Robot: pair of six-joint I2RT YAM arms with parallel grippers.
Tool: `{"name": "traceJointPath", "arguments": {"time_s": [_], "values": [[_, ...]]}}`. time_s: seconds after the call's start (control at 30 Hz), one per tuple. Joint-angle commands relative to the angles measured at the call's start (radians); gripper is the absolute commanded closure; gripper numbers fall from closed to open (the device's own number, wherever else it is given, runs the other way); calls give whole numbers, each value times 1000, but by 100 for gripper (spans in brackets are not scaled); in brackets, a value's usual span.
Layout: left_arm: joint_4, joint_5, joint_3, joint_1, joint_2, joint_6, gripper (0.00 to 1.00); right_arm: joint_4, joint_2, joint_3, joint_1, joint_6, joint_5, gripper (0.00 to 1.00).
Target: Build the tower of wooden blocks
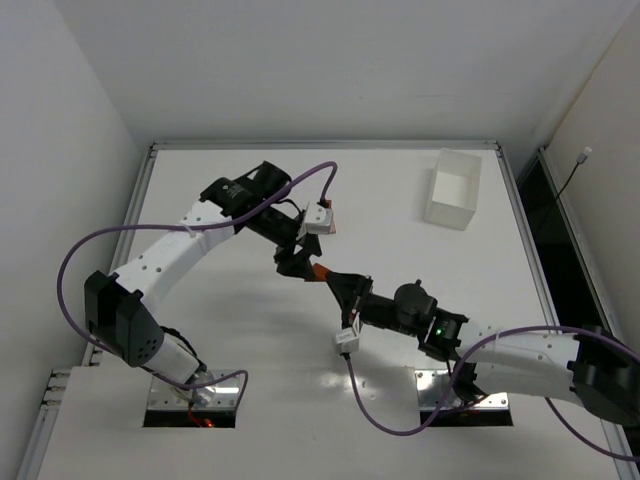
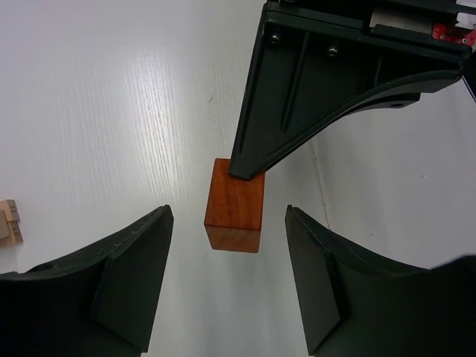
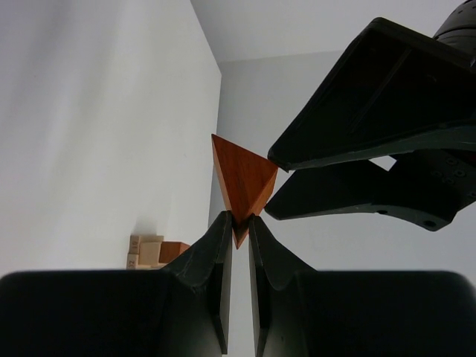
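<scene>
Above the desk (image 1: 250, 335), the right tool (image 3: 239, 223) pinches the reddish-brown wedge (image 3: 244, 175) by one tip while the left tool (image 2: 229, 213) stands half-wide astride it, not touching: seemingly a handover, needing the left to close squarely before carrying it to the low block stack (image 3: 152, 253) well aside.

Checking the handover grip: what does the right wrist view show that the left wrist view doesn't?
Right wrist only: the wedge shows its triangular face, its lower tip pinched in the shut right gripper; a reddish-brown block lies by the tan blocks. Left wrist only: the left gripper stands open, with a gap on each side of the wedge. Both: the wedge, the tan blocks, the white table.
</scene>
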Motion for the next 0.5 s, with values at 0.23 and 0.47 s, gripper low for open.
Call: {"name": "traceJointPath", "arguments": {"time_s": [0.23,0.47], "values": [[-15,52,44,-7,24,48,44,40,-18,52,-15,0,-3,100],[-24,52,53,-7,33,48,60,40,-18,61,-24,0,-3,100]]}}
